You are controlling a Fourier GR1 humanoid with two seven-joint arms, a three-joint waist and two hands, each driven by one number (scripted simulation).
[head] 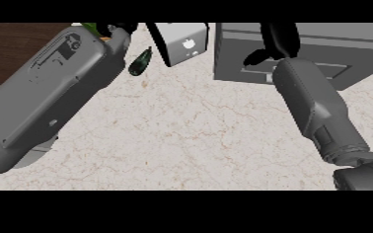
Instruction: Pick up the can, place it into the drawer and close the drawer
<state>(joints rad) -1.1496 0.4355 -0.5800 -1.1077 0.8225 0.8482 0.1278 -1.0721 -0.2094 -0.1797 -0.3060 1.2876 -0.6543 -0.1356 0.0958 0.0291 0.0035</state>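
My left forearm rises large across the left side, and its black hand shows at the top edge with fingers curled. A bright green can peeks out beside that hand, mostly hidden by the wrist. The grey drawer unit stands at the upper right, its front panel facing me. My right hand lies over the drawer unit's front with fingers stretched away from me and the thumb out to the left. Whether the drawer is pulled out is hard to tell.
A dark green bottle lies on the marble counter just right of my left wrist. A white box with a small logo stands between the bottle and the drawer unit. Dark wood shows at the far left.
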